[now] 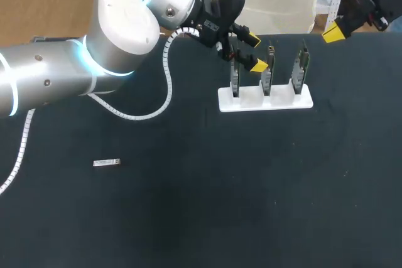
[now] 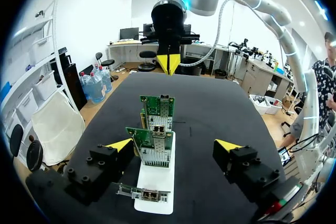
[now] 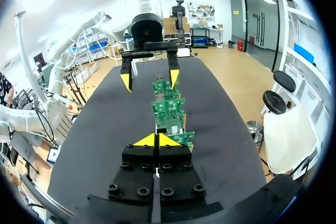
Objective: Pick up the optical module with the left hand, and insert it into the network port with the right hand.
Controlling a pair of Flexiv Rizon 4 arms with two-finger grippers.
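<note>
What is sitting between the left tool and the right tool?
The white rack of upright green circuit boards, shown in both wrist views.

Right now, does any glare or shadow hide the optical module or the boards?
Head view: no; the optical module lies evenly lit on the dark table, only the shell of the left arm gleams. Left wrist view: the boards are evenly lit, casting no heavy shadow.

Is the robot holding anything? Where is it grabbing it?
Nothing. The left end effector is open, and the right end effector is shut and empty. The module lies loose on the table.
</note>
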